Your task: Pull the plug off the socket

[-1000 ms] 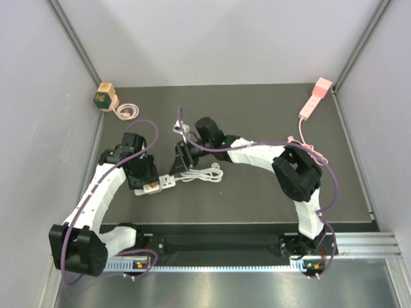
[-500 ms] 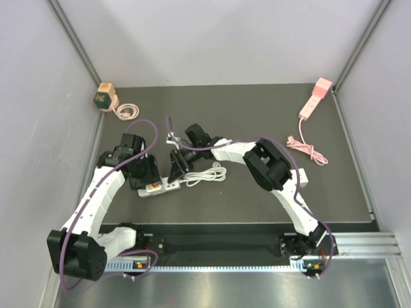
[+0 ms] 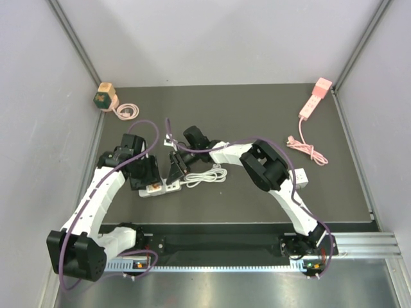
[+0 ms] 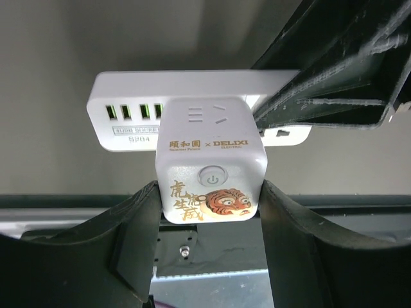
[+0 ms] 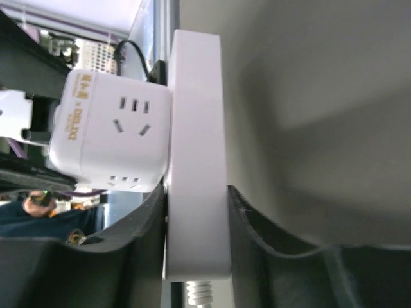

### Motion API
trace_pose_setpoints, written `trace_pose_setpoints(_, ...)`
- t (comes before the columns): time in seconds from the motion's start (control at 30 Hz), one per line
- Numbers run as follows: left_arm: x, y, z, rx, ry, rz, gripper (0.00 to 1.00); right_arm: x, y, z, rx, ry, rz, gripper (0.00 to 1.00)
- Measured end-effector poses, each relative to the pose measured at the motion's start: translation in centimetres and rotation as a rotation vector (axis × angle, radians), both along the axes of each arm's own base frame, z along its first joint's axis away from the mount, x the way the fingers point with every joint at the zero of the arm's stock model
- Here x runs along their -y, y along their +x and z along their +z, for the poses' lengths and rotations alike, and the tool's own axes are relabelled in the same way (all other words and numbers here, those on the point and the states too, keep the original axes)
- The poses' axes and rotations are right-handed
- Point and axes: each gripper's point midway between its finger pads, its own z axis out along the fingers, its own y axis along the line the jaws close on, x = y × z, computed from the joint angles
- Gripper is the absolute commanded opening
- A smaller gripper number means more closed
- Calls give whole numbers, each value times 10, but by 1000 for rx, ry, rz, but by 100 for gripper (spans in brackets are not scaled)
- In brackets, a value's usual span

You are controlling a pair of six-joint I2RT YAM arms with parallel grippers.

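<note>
A white cube plug [image 4: 212,170] with a tiger print and a power button sits plugged into a white socket strip [image 4: 128,109] with USB ports. My left gripper [image 4: 212,200] is shut on the cube's two sides. My right gripper [image 5: 196,215] is shut across the strip [image 5: 196,128], beside the cube [image 5: 109,135]. In the top view both grippers meet at the strip [image 3: 168,187] on the dark mat, left gripper [image 3: 148,182] from the left and right gripper [image 3: 175,172] from above right. The strip's white cord [image 3: 207,174] lies coiled to the right.
A pink socket strip [image 3: 314,97] with its pink cable [image 3: 307,149] lies at the back right. A green and wood cube [image 3: 103,96] with a pink coiled cable [image 3: 128,111] sits at the back left. Grey walls close both sides.
My right arm has folded and swung its gripper left and down onto the white strip. The left gripper has stayed on the cube plug, and the strip shifted slightly.
</note>
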Motion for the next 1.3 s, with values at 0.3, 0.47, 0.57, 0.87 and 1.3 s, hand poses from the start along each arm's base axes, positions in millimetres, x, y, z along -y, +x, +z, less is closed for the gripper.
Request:
trace_pose_setpoints(0.3,-12,7,6,38,76,20,0,-6,10,-4,-28,-47,-87,0)
trace_pose_setpoints(0.47,-13,7,12,71,78,8,0,-10,10,0,-30,-89,-119,0)
trace_pose_setpoints(0.57,-12,5,14,81,78,4,0,-15,7,-1,-8,-121,-136,0)
trace_pose_setpoints(0.87,-1,29,52,211,14,29,0,-25,22,-30,141,-211,-250,0)
trace_pose_setpoints(1.3,3,27,48,181,13,-23,73,-1,13,-32,-35,-105,-185,0)
